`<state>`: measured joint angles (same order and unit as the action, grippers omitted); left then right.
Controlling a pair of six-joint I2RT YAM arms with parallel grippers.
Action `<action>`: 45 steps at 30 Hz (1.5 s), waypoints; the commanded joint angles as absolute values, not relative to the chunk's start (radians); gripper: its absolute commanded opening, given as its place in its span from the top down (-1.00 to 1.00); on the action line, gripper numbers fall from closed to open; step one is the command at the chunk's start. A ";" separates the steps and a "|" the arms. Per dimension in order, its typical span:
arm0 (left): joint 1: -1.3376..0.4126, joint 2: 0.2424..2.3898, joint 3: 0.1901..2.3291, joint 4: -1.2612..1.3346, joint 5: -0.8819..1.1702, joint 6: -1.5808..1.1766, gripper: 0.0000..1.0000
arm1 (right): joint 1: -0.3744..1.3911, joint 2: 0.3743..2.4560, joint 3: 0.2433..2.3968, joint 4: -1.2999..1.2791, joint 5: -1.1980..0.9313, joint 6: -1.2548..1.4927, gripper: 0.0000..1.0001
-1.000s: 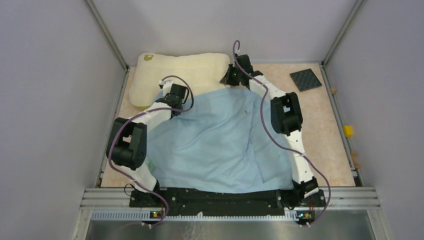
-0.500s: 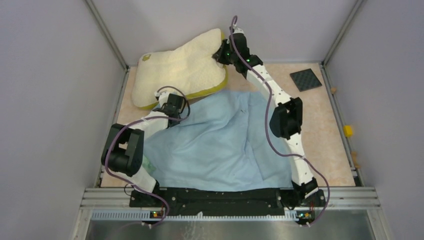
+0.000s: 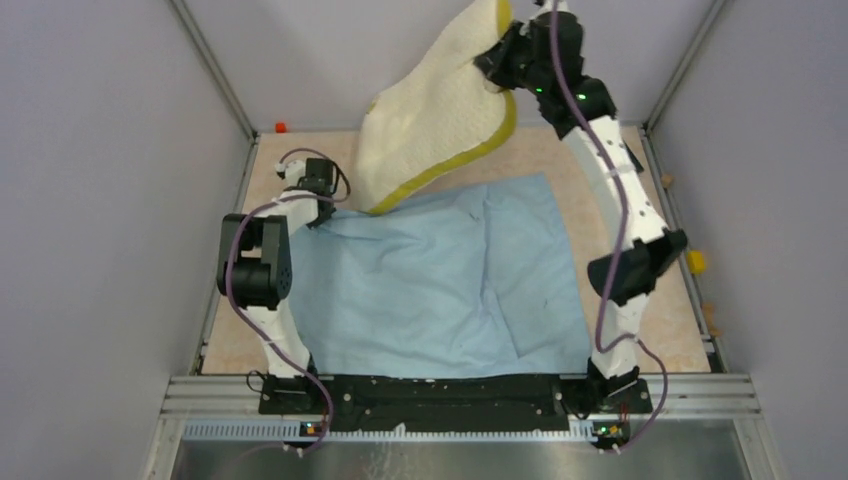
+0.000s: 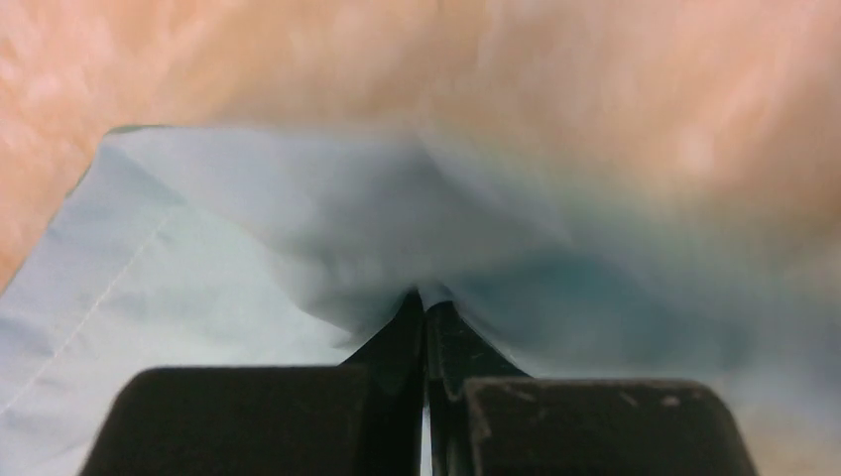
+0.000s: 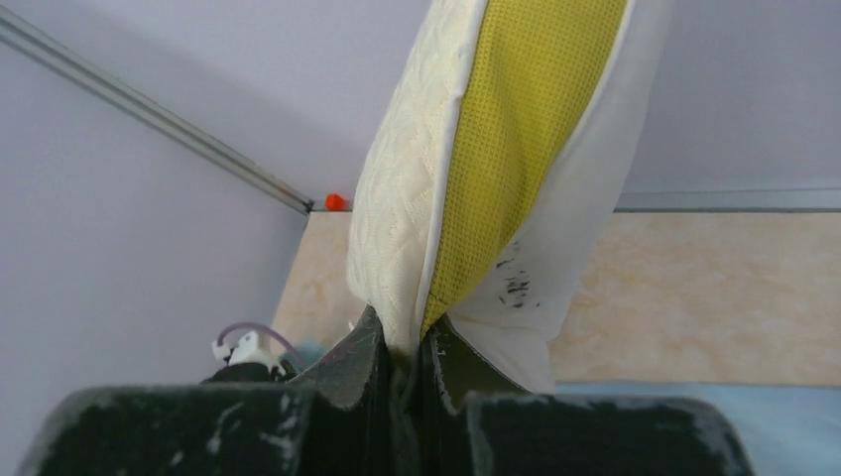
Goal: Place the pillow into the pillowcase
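Pillowcase (image 3: 440, 285), light blue, lies spread flat on the counter (image 3: 650, 225); where its mouth lies cannot be made out. The left jaws are clenched on a pinch of cloth at its far-left corner, which the left wrist view shows only blurred. Pillow (image 3: 430, 120) hangs outside the case above its far edge, upper end cut off by the frame; whether its lower corner touches the cloth is unclear. The right jaws are clamped on its yellow-banded edge.

Readable text: none. You will find no legible lettering, label, brand, number or sign in any view. Dark specks on the pillow (image 5: 516, 283), white face: smudges only, no characters.
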<state>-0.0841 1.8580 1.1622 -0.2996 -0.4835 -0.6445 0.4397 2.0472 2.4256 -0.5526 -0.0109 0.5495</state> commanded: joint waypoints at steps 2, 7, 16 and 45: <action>-0.008 1.975 1.351 -0.301 -0.561 -0.558 1.00 | 0.293 1.692 2.347 -0.628 -0.024 0.533 1.00; 0.038 2.044 1.483 -0.266 -0.589 -0.452 1.00 | 0.155 1.480 2.032 -0.824 0.018 0.498 1.00; 0.017 2.119 1.767 -0.364 -0.473 -0.344 0.00 | 0.072 1.296 1.589 -0.941 0.283 0.390 -0.37; -0.455 2.031 1.774 -0.294 0.047 -0.363 -0.98 | 0.223 1.215 1.647 -0.903 0.378 0.385 -0.79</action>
